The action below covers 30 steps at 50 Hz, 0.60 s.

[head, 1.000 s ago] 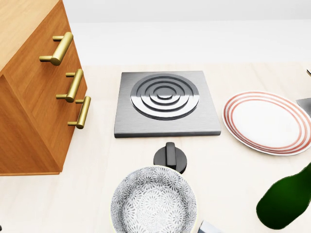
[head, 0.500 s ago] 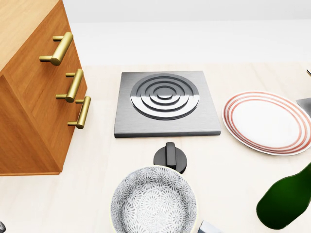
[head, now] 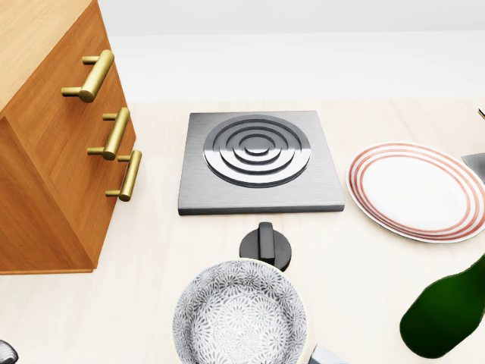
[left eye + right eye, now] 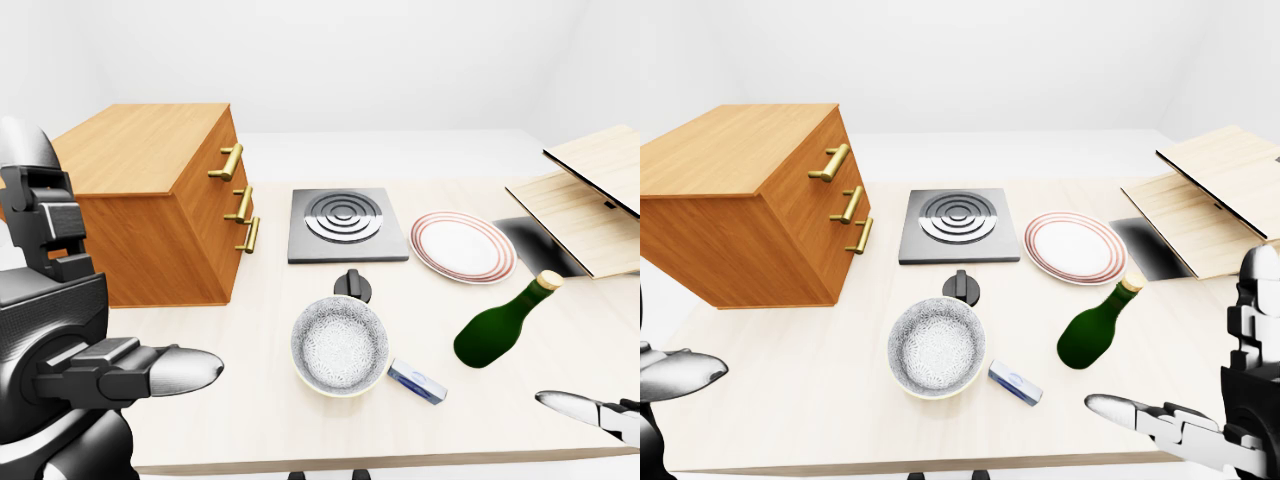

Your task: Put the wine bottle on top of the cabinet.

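1. The wine bottle (image 4: 1096,328) lies tilted on the table, toward its right edge, cork end up; unheld.
2. Right hand (image 4: 1160,421) hovers near the table's near edge, fingers spread, empty. Left hand (image 4: 130,372) likewise open, empty.
3. Risk: a glancing touch could roll the bottle away.
4. Bowl (image 4: 937,348), stove knob (image 4: 962,284) and burner (image 4: 955,224) lie between bottle and cabinet (image 4: 740,200); a low carry could strike them.
5. Plate (image 4: 1075,247) sits just beyond the bottle.

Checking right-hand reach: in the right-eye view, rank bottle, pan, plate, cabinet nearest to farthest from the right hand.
1. Bottle, just up-left of the right hand.
2. Pan, bottom centre.
3. Plate, higher, right of the burner.
4. Cabinet, far left.
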### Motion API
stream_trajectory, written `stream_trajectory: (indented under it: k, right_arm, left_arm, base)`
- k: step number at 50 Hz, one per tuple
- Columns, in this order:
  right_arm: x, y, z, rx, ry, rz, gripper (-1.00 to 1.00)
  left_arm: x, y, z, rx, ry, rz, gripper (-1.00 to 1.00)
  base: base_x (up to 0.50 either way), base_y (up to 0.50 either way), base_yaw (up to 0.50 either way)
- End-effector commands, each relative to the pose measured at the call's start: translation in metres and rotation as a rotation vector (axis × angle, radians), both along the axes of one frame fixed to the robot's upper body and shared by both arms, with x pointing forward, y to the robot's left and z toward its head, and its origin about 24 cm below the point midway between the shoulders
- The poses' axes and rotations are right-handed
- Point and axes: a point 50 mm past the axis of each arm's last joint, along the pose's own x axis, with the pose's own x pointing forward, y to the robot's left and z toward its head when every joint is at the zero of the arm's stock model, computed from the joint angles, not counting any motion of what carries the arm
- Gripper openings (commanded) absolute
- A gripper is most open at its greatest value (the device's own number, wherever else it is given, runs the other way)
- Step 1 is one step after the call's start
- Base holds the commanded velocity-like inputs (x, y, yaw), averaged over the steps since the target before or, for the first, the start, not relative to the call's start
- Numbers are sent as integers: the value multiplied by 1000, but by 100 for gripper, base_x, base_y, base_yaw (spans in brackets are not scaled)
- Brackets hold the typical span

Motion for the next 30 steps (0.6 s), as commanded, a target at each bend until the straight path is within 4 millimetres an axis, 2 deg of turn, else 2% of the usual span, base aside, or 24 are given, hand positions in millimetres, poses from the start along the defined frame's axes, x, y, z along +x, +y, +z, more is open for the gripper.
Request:
stream_trajectory:
  k: [1,15,30]
  right_arm:
    - [1,3,-7,-28,31,-16,100]
    - [3,5,-10,-35,53,-26,100]
    - [10,1,-31,40,133,-17,100]
  left_arm:
    - [0,0,-1,8,4,6,100]
    - [0,-1,-2,20,6,11,100]
    - [0,-2,-4,30,11,18,100]
  base:
    - [0,0,0]
    - [0,0,0]
    - [0,0,0]
